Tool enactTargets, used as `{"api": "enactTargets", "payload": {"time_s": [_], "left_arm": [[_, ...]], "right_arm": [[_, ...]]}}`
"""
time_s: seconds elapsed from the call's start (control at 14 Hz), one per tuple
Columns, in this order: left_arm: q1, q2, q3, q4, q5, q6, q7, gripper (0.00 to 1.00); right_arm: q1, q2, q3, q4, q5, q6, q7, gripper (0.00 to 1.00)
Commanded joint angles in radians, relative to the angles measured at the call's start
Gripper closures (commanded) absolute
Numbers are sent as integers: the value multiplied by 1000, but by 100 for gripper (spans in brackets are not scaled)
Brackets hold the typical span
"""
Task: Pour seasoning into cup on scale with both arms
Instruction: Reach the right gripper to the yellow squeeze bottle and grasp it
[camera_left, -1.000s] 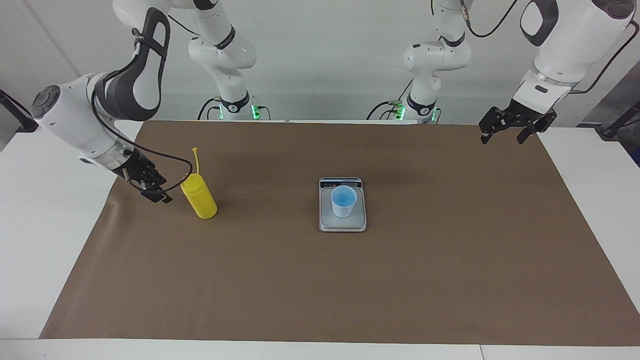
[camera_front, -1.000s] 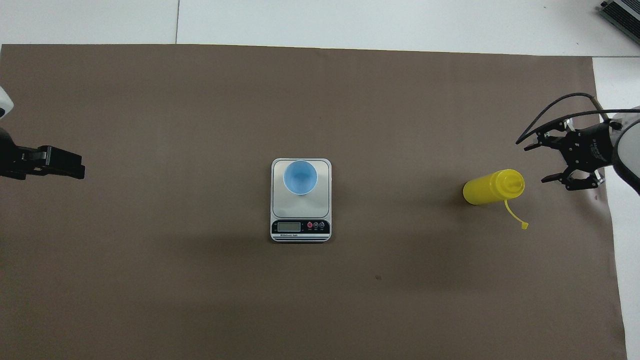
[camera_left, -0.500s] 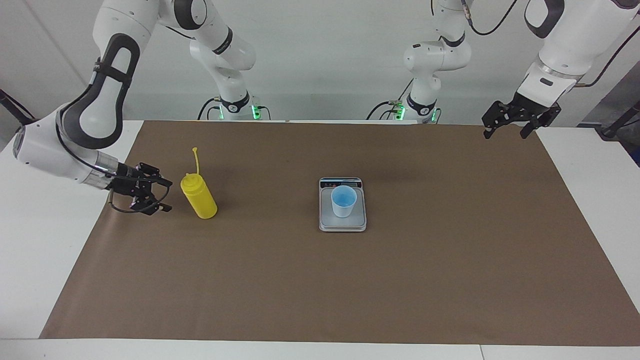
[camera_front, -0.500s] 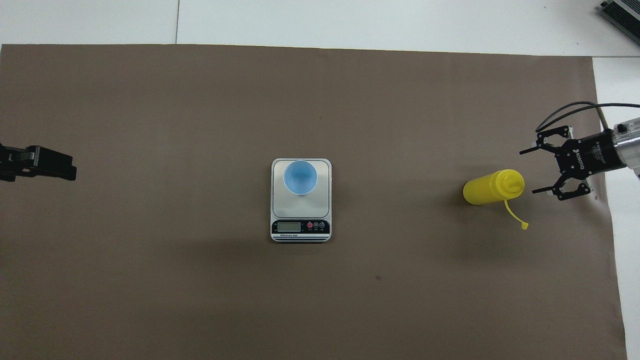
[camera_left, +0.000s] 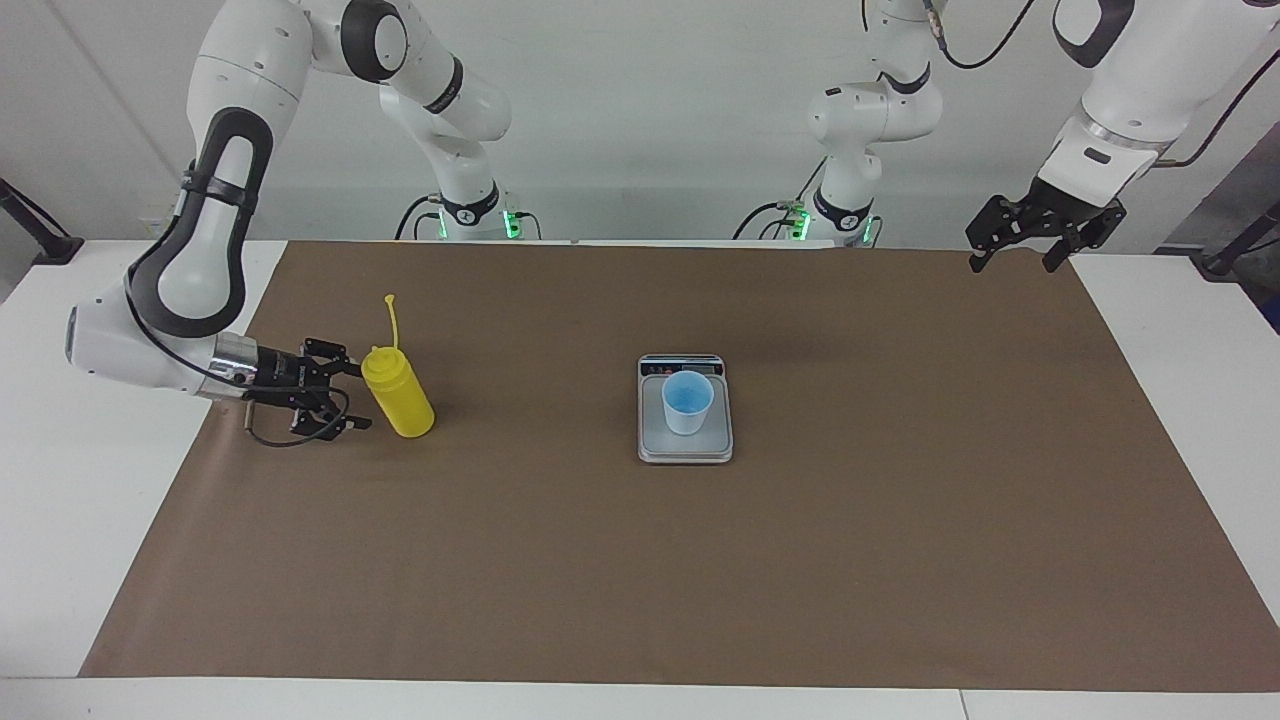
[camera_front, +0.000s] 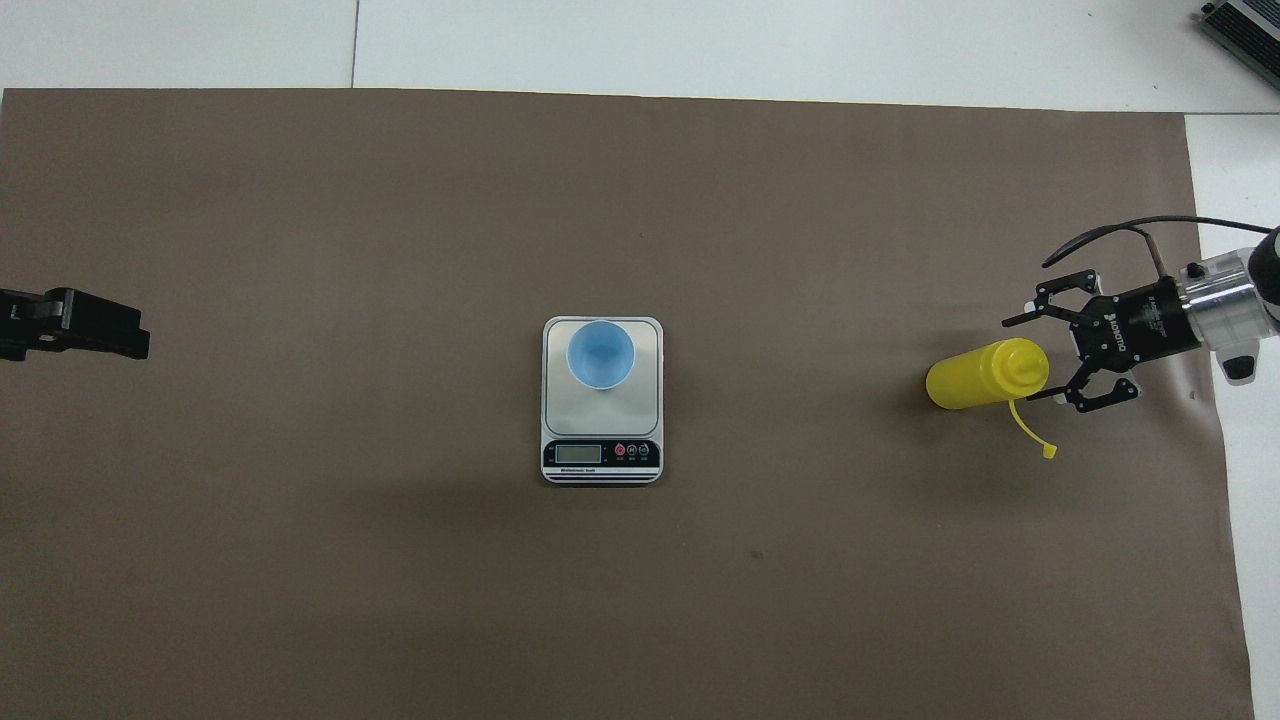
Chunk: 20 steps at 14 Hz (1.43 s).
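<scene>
The scale (camera_front: 602, 400) lies mid-worktop on a brown paper-like sheet (camera_left: 700, 560), its dark display strip with small round buttons on the edge nearest the robots; the lettering there is too small to read. Its plate is smooth silver-grey with rounded corners. The cup (camera_front: 600, 354), light blue and tapered, stands upright on the part of the plate farther from the robots.

At about the same depth, toward the right arm's end, the bottle (camera_left: 398, 392) stands upright on the sheet: yellow plastic, cylindrical, cone-topped, its thin cap strap sticking up. The right pincer (camera_left: 352, 397) is low just beside it, fingers spread wide, tips at either side of the bottle's upper part, not clamped. White lettering on the pincer body is unreadable.

The left pincer (camera_left: 1020, 248) waits raised over the middle of the sheet's side edge nearest its base, fingers apart.

The worktop (camera_left: 60, 480) is white; the wall is plain and pale.
</scene>
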<state>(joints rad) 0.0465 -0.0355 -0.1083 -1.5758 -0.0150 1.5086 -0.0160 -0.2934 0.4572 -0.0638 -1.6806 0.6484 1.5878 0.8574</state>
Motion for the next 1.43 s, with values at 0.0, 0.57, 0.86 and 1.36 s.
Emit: {"api": "enactTargets", "payload": {"time_s": [0.0, 0.57, 0.86, 1.36], "left_arm": [[4, 12, -2, 22, 6, -4, 10, 0], [4, -20, 4, -46, 7, 12, 30, 0], [6, -21, 4, -52, 7, 16, 28, 0], [6, -21, 4, -53, 6, 16, 28, 0]], "right_arm": [[-3, -40, 4, -67, 33, -2, -24, 7], [16, -60, 10, -103, 71, -28, -38, 78], [54, -141, 10, -103, 60, -14, -38, 100], [266, -213, 7, -100, 7, 84, 147, 100]]}}
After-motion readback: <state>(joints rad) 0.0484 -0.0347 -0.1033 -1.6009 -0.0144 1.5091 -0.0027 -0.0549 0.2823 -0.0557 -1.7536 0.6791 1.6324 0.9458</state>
